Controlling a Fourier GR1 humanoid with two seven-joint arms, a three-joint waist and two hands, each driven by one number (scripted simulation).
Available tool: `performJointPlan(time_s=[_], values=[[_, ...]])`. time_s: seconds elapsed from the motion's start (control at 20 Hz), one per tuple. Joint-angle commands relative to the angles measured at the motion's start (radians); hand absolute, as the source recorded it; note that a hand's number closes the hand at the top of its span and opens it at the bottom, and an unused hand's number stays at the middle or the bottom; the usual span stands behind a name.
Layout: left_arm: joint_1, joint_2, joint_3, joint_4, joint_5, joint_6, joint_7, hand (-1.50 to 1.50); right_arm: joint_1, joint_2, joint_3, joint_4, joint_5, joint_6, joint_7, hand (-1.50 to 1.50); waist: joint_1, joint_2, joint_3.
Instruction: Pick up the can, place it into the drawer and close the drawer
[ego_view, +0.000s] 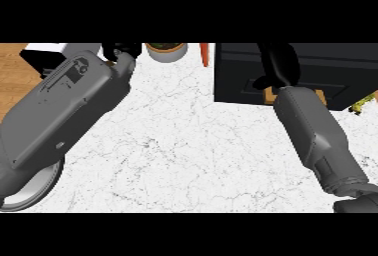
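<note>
Right hand (275, 64) lies over the black drawer (336, 67) on the white surface (184, 150); its grip and the drawer's contents cannot be told.

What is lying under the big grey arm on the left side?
A pale plate on the white counter; only its lower rim peeks out. The left forearm covers the rest, so anything on the plate cannot be seen.

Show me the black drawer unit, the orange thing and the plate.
black drawer unit (238, 75): head view, left part of its top.
orange thing (204, 55): head view, its middle.
plate (35, 193): head view, rim at lower left.
</note>
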Motion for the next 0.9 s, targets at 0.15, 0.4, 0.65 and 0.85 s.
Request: performJointPlan(time_s=[0.15, 0.4, 0.65, 0.85], values=[[0.028, 0.031, 0.002, -0.088, -0.027, 0.022, 0.029, -1.5, -0.108, -0.028, -0.034, 0.12, 0.005, -0.057, 0.014, -1.5, 0.02, 0.01, 0.006], [0.032, 0.053, 0.013, -0.09, -0.021, -0.019, 0.054, -1.5, -0.179, -0.067, -0.043, 0.164, 0.015, -0.027, 0.048, -1.5, 0.036, 0.02, 0.005], [0.041, 0.065, -0.001, -0.126, -0.039, -0.002, 0.07, -1.5, -0.258, -0.097, -0.058, 0.192, 0.005, 0.049, 0.051, -1.5, 0.048, 0.02, 0.006], [0.043, 0.075, 0.006, -0.148, -0.032, -0.01, 0.09, -1.5, -0.246, -0.013, -0.155, 0.193, -0.122, 0.092, -0.102, -1.5, 0.049, 0.019, 0.009]])
